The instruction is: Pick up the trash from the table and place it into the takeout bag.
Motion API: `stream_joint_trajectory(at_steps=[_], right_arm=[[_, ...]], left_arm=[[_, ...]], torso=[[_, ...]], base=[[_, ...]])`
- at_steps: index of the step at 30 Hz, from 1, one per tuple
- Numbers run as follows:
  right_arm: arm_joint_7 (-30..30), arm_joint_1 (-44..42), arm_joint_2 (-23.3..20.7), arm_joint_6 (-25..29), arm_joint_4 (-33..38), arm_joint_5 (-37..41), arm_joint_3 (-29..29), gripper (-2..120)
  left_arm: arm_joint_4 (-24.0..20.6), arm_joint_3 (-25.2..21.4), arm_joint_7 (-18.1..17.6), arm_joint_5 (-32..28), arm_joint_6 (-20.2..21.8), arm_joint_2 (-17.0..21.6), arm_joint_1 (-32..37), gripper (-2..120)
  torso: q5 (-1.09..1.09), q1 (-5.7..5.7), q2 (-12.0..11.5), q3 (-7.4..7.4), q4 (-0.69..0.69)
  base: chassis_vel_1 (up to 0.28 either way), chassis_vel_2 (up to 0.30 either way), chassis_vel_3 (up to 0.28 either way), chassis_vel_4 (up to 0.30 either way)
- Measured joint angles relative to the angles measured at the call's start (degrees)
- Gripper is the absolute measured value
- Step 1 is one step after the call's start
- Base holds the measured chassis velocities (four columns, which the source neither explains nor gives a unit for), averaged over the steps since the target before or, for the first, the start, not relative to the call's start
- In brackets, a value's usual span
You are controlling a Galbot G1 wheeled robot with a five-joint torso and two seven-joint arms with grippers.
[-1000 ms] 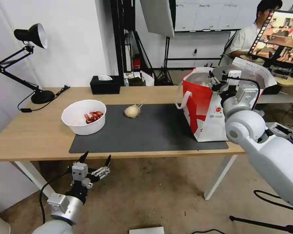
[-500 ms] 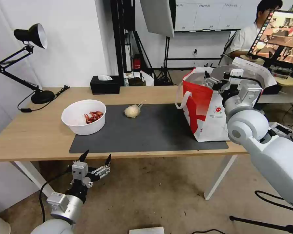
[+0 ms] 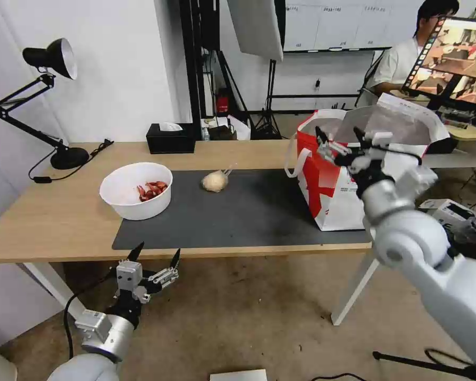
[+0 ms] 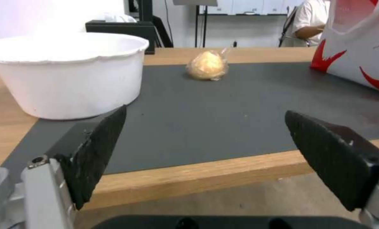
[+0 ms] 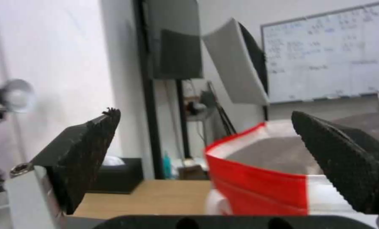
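The bag (image 3: 328,180), red and white with a foil lining and white loop handles, stood open at the right end of the mat (image 3: 248,211). One white bowl (image 3: 136,190) of red shells sat on the mat's left end, and one beige wrapped ball (image 3: 215,181) lay mid-mat near its far edge. The right gripper (image 3: 341,142), fingers spread and empty, had drawn back from over the bag's mouth toward its near left rim. The left gripper (image 3: 153,259) stayed in front of the near table (image 3: 47,222) edge, fingers spread, empty.
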Motion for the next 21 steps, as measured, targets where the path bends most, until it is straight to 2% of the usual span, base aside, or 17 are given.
stream_joint_trajectory(at_steps=[5, 10, 14, 18, 20, 21], right_arm=[[-0.45, -8.99, -0.80, 0.91, 4.61, -2.85, 2.88, 100], [-0.77, -13.66, 0.38, 1.32, 5.30, -5.67, 3.08, 100], [-2.12, -20.71, 2.91, 2.71, 5.71, -10.27, 4.27, 100], [-4.18, -27.17, 6.09, 5.90, 5.20, -15.58, 5.19, 100], [-5.43, -32.91, 9.07, 8.57, 4.59, -20.46, 5.51, 100], [-5.43, -32.91, 9.07, 8.57, 4.59, -20.46, 5.51, 100]], left_arm=[[-0.09, 0.43, -0.01, 0.21, -0.06, -0.68, -0.28, 100], [-0.50, 0.17, 0.01, 0.45, -0.27, -1.20, 0.48, 100], [-0.62, 0.00, 0.01, 0.54, -0.52, -1.33, 0.80, 100], [-0.57, -0.02, 0.01, 0.56, -0.66, -1.38, 0.83, 100], [-0.52, 0.27, 0.02, 0.86, -0.69, -1.67, 0.78, 100], [-0.52, 0.27, 0.02, 0.86, -0.69, -1.67, 0.78, 100]], torso=[[0.00, 0.00, 0.00, 0.00, -0.03], [0.01, 0.00, 0.00, 0.00, 0.01], [0.01, 0.00, 0.00, 0.00, -0.01], [0.01, 0.00, 0.00, 0.00, 0.00], [0.01, 0.00, 0.00, 0.00, -0.01], [0.01, 0.00, 0.00, 0.00, -0.01]], base=[[0.000, 0.000, 0.000, 0.000], [0.000, 0.000, 0.000, 0.000], [0.000, 0.000, 0.000, 0.000], [0.000, 0.000, 0.000, 0.000], [0.000, 0.000, 0.000, 0.000], [0.000, 0.000, 0.000, 0.000]])
